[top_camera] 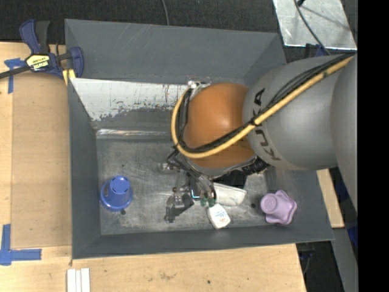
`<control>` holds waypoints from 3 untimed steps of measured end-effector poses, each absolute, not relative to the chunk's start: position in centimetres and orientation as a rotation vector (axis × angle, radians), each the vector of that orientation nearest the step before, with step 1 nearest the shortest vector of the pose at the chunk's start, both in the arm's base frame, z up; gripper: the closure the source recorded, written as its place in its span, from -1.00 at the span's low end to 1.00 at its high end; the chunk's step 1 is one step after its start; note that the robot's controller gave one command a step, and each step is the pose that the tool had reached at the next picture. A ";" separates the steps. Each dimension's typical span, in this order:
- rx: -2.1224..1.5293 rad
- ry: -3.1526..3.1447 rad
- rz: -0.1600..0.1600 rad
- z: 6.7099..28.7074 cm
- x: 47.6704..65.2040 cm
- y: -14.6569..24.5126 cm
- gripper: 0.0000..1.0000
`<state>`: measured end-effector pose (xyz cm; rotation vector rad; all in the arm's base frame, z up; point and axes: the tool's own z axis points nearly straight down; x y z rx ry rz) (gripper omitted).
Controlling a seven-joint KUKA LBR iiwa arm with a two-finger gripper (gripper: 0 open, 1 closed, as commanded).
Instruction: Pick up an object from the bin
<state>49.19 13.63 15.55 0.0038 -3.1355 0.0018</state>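
- The gripper hangs low over the bare, scuffed floor of the grey metal bin. It is a dark tangle of metal parts and thin wires. Whether it is released or clenched cannot be told, and nothing can be seen in its grasp.
- The nearest thing is a small white piece just beside the gripper, on the view's right and a little nearer the front wall. It is smooth and rounded at the corners, lies tilted, and has a greenish printed patch on its upper face.
- A longer white tube-like thing lies just behind it, also on the gripper's right, smooth and pale with soft ends.
- A purple knob sits farther to the gripper's right, beyond both white things. It is matt, lobed like a flower, and has a raised middle.
- A blue bell-shaped plastic piece stands well apart on the gripper's left, with a wide skirt and a narrow top.
- Above the gripper bulges the rounded glossy orange cover of the grey arm.
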 end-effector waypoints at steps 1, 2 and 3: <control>0.001 -3.143 -0.001 15.9 49.4 13.6 -1.00; 0.138 -3.144 -0.003 12.6 50.9 10.0 -1.00; 0.418 -3.131 -0.002 7.5 53.1 5.5 1.00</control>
